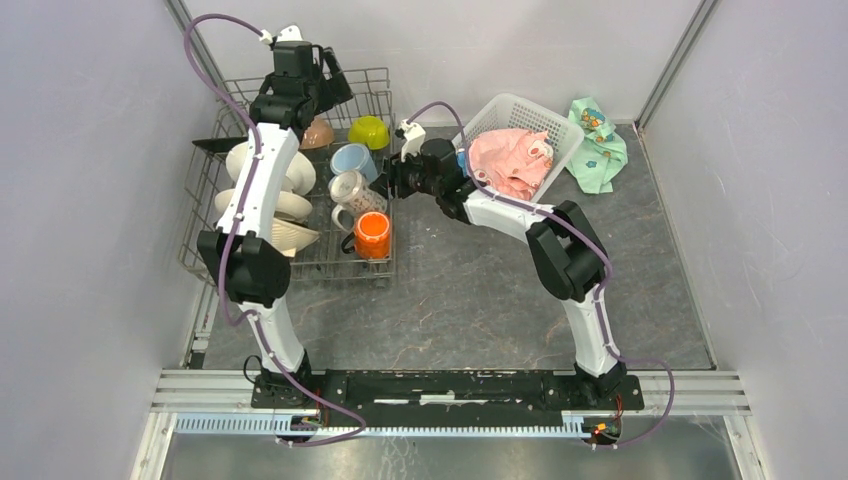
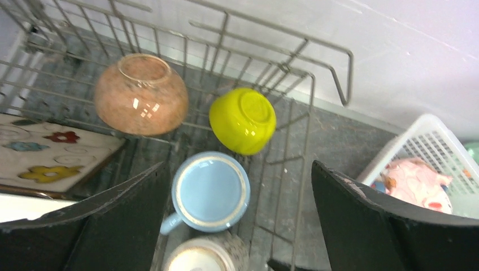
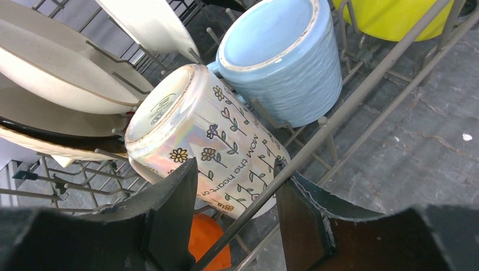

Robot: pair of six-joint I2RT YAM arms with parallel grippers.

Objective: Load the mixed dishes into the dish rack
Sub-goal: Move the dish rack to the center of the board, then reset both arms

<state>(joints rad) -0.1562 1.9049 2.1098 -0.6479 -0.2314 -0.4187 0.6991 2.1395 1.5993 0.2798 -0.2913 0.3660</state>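
The grey wire dish rack [image 1: 360,72] at the left holds pale plates [image 1: 290,205], a tan bowl [image 1: 318,133], a lime-green bowl [image 1: 368,131], a light-blue mug [image 1: 352,160] and an orange mug [image 1: 372,235]. My left gripper [image 1: 338,90] hangs open over the rack's back. In the left wrist view, wide jaws [image 2: 237,165] stand high above the blue mug [image 2: 210,192], beside the lime bowl [image 2: 243,120] and tan bowl [image 2: 141,95]. My right gripper [image 1: 393,183] reaches over the rack's right wall. Its fingers [image 3: 169,209] flank the mouth end of the tilted white patterned mug [image 3: 209,135], not touching its sides.
A white lattice basket [image 1: 520,115] with a pink cloth [image 1: 510,160] stands right of the rack, close behind the right wrist. A mint-green patterned cloth [image 1: 598,150] lies at the back right. The rack's top rail [image 3: 361,93] crosses between the right fingers. Grey walls enclose the table.
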